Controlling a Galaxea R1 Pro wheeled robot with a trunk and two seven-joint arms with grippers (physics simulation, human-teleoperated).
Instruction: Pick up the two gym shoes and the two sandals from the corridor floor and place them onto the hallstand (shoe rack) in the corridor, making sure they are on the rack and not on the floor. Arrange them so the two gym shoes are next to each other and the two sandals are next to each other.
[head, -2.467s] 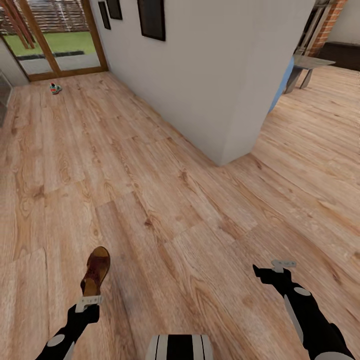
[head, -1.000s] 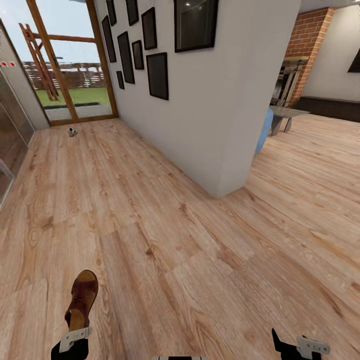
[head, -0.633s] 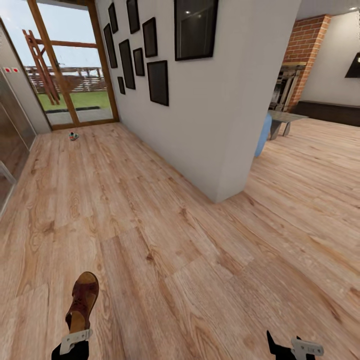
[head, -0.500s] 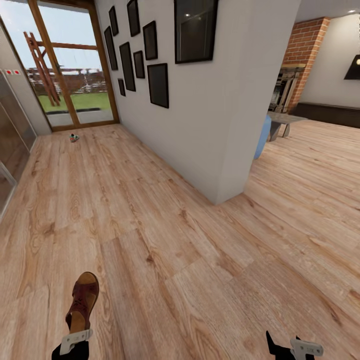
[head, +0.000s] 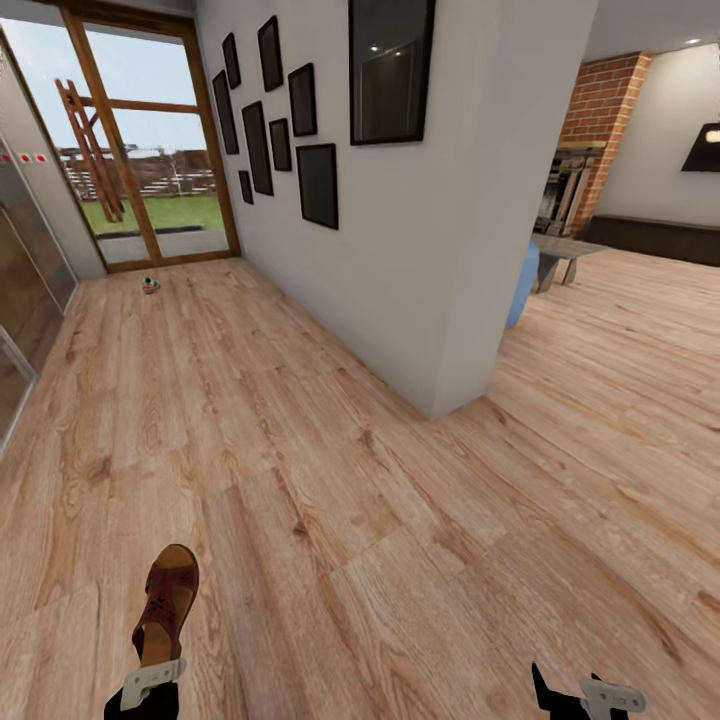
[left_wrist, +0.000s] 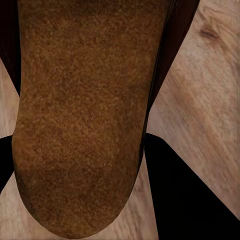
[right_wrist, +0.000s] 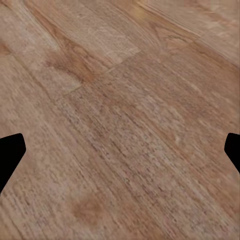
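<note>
The left gripper (head: 150, 682) is clamping the heel end of a brown sandal (head: 167, 600) at the lower left of the head view, the shoe sticking out ahead of it with its toe pointing down the corridor, which is likely a carrying hold that is keeping the sandal off the corridor floor (head: 300, 440) while the robot is travelling. At the lower right edge the right gripper (head: 585, 692) is hanging low with nothing in it. Far ahead, near the glazed door (head: 150, 160), one small gym shoe (head: 150, 286) is lying on the planks, well apart from the robot; a white wall (head: 420, 230) hung with dark frames is running along the right of the corridor, and the hallstand is yet to be reached. In the left wrist view, the sandal's tan footbed (left_wrist: 80, 115) is lying between the dark fingers (left_wrist: 180, 200), so the jaws are pinching the shoe across its width, with floor boards showing beyond it. In the right wrist view, two dark fingertips (right_wrist: 10, 150) are standing wide apart over bare planks, the jaws spread and free for a next pick.
</note>
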